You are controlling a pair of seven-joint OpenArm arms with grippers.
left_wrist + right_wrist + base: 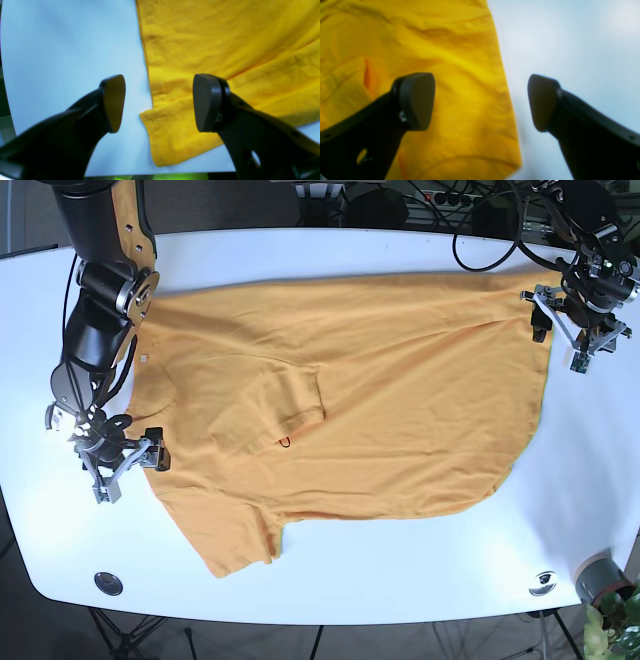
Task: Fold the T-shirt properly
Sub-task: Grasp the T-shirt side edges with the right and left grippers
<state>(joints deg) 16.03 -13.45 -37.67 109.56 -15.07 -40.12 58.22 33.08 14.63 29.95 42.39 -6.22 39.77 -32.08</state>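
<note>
A yellow T-shirt point(380, 400) lies spread flat on the white table point(400, 580), with one sleeve point(298, 398) folded onto its body. My left gripper point(560, 335) hangs open over the shirt's edge at the right end. In the left wrist view the left gripper point(160, 103) straddles a corner of the T-shirt point(225, 37), one finger over the cloth and one over the bare table point(62, 50). My right gripper point(130, 472) is open at the shirt's left edge. In the blurred right wrist view the right gripper point(480, 101) spans the edge of the T-shirt point(445, 50).
Round metal fittings point(108, 582) point(543, 582) sit near the table's front edge. A pot with a plant point(605, 595) stands off the front right corner. Cables point(480, 220) run behind the back edge. The table's curved ends lie close to both grippers.
</note>
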